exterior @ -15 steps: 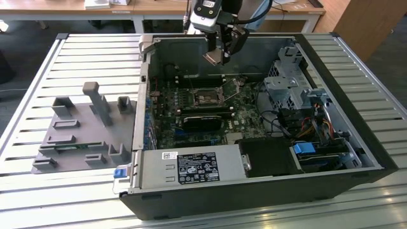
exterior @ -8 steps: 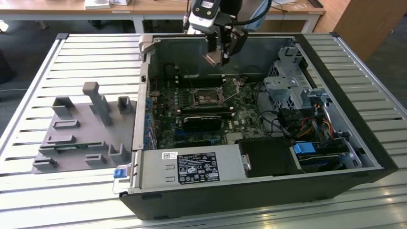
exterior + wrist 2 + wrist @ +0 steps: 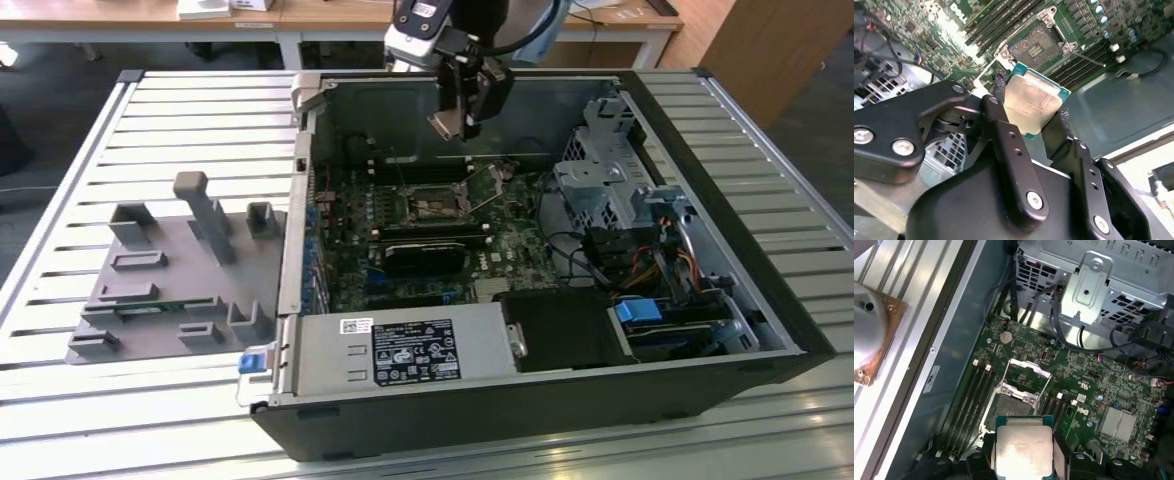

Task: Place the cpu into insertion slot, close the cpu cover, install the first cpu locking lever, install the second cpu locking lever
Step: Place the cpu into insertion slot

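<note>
Our hand (image 3: 465,112) is closed on the cpu (image 3: 1033,102). It pinches the cpu by two edges and hangs in the air over the open computer case (image 3: 534,410), well apart from the green board (image 3: 1089,405). In the second wrist view the cpu sits tilted between the fingers, with its grey metal top facing that camera. Under it lies the insertion slot (image 3: 1013,407), dark and bare. The cpu cover (image 3: 1030,366) seems to us to stand up open just beside the slot, though we cannot tell how far it leans. A thin lever (image 3: 1088,59) sticks out near the slot too.

We think a few things could go wrong. If the cpu comes down tilted or turned the wrong way, it could land crooked and hurt the tiny parts in the slot. It could also bump the raised cover or the lever on the way down. With only two edges held, a knock could make it slip.

As for writing, the grey power box (image 3: 334,365) has a black label (image 3: 414,352) with white print and a small white sticker (image 3: 356,325). There are white letters on the board as well. We leave the words unread. The case rests on a ribbed surface (image 3: 134,130).
</note>
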`<control>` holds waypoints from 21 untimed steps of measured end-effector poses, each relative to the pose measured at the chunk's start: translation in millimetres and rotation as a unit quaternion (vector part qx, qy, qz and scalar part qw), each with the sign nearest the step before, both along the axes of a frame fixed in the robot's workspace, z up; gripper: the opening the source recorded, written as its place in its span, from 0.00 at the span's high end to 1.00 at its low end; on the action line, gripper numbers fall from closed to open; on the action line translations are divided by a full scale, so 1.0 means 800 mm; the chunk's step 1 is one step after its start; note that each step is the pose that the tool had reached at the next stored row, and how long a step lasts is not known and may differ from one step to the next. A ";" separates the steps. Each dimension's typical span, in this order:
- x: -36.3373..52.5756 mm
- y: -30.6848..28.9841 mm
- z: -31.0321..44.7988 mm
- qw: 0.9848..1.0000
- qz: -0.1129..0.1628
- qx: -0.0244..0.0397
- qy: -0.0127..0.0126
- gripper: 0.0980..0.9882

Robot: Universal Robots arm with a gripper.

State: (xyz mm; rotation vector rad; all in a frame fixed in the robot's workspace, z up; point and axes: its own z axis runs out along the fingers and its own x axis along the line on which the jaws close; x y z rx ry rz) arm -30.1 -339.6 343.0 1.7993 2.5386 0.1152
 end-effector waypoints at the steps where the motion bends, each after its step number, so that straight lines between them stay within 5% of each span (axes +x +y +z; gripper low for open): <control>1: 0.000 0.0000 -0.0005 1.000 -0.009 0.000 0.000 0.50; 7: 0.000 0.0000 -0.0053 0.998 -0.063 0.000 0.000 0.50; 15: 0.000 0.0011 -0.0188 0.992 -0.122 -0.002 0.001 0.50; 21: 0.000 0.0018 -0.0323 0.992 -0.123 -0.003 0.000 0.50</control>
